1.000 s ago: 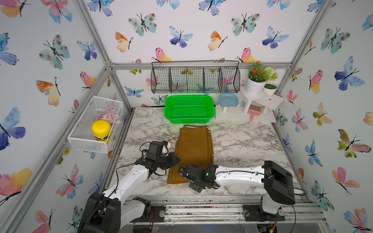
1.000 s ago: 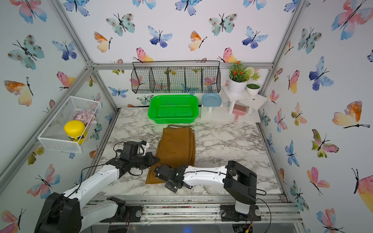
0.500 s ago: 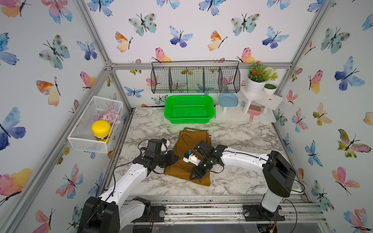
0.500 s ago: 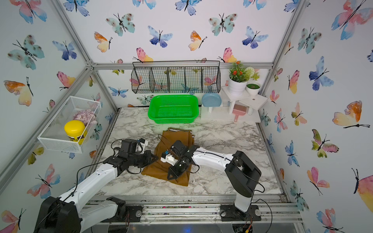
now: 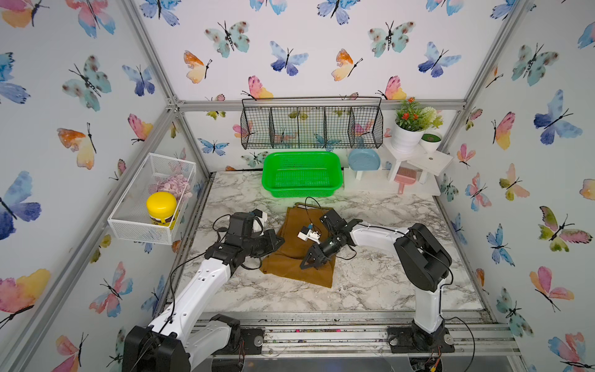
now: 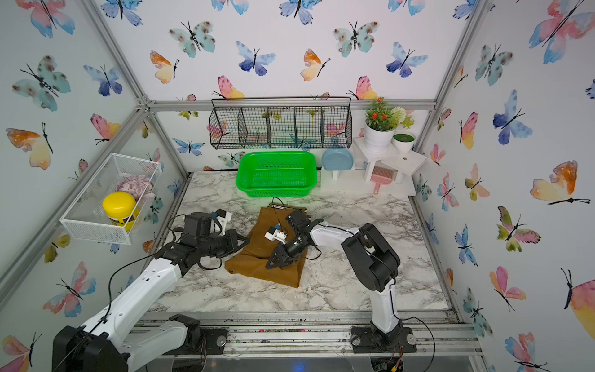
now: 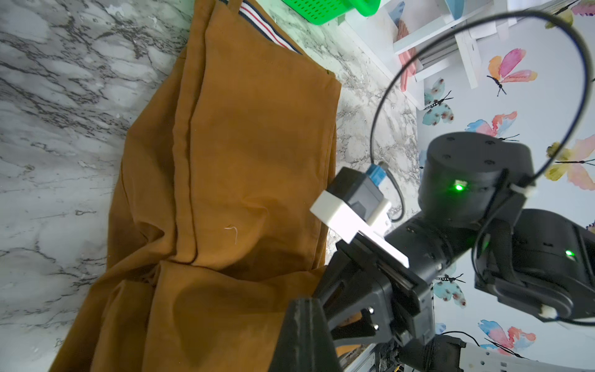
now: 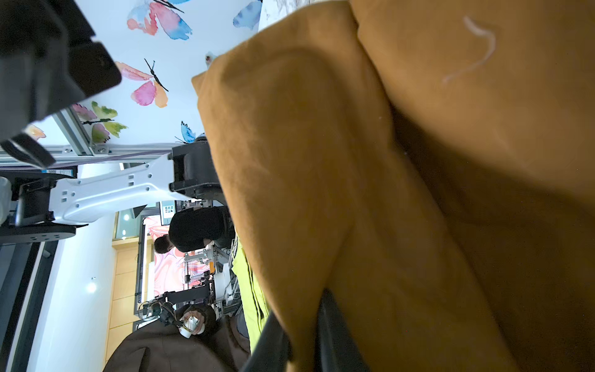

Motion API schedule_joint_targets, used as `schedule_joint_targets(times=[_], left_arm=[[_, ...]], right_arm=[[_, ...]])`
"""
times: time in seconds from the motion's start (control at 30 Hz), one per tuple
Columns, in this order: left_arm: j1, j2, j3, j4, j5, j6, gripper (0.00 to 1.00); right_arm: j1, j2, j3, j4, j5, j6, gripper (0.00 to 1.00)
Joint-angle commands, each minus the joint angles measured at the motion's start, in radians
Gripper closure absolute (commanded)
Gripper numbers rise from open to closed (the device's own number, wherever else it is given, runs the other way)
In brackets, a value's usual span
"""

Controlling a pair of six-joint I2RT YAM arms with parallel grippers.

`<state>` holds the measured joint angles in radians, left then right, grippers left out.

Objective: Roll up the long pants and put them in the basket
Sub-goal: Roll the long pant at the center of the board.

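**Entry: mustard-brown cloth long pants (image 5: 289, 257).** They lie mid-counter, with the striped waistband (image 7: 267, 29) toward the back edge, just in front of the green plastic basket (image 5: 302, 191).

**Change noted.** A second ago the cloth lay as one flat strip reaching nearly to the front edge. Its front end has since been lifted off the counter and is held up, not yet folded over. I read this as the start of the first turn of the roll (with the length still unrolled).

**Left end effector (image 5: 277, 241).** Black, jaws shut, at the left edge of the pants. Whether it pinches cloth cannot be told.

**Right end effector (image 5: 305, 265).** Black, jaws narrow with a fold of the cloth between them (clearest in the right wrist view). It is raised above the rest of the cloth.

**Counter (image 5: 370, 283).** White marble pattern with grey veining.

**Room.**
- Left wall: white wire basket (image 5: 138, 230) holding a yellow-lidded jar (image 5: 161, 206).
- Back wall: black wire rack (image 5: 311, 128).
- Back right corner: round blue plate (image 5: 363, 159), white step shelf (image 5: 433, 161) and potted flowers in a white pot (image 5: 406, 138).
- Walls throughout: butterfly paper.
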<state>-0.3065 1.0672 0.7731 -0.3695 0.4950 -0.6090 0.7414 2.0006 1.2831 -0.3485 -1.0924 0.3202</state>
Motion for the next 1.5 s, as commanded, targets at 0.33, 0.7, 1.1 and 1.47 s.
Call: schedule_joint_targets(times=[0.33, 0.7, 1.1, 1.47], left_arm=[[0.007, -0.012, 0.012, -0.035, 0.050, 0.028, 1.00], [-0.012, 0.070, -0.071, 0.071, 0.114, -0.001, 1.00], [-0.014, 0.242, -0.039, 0.199, 0.068, -0.018, 1.00], [-0.016, 0.379, 0.002, 0.257, 0.042, -0.010, 1.00]], right_arm=[[-0.136, 0.138, 0.067, 0.286, 0.010, 0.187, 0.85], [-0.177, 0.180, -0.014, 0.430, 0.024, 0.274, 0.85], [-0.204, 0.207, -0.074, 0.519, 0.008, 0.315, 0.85], [-0.205, 0.242, -0.061, 0.503, 0.009, 0.288, 0.85]])
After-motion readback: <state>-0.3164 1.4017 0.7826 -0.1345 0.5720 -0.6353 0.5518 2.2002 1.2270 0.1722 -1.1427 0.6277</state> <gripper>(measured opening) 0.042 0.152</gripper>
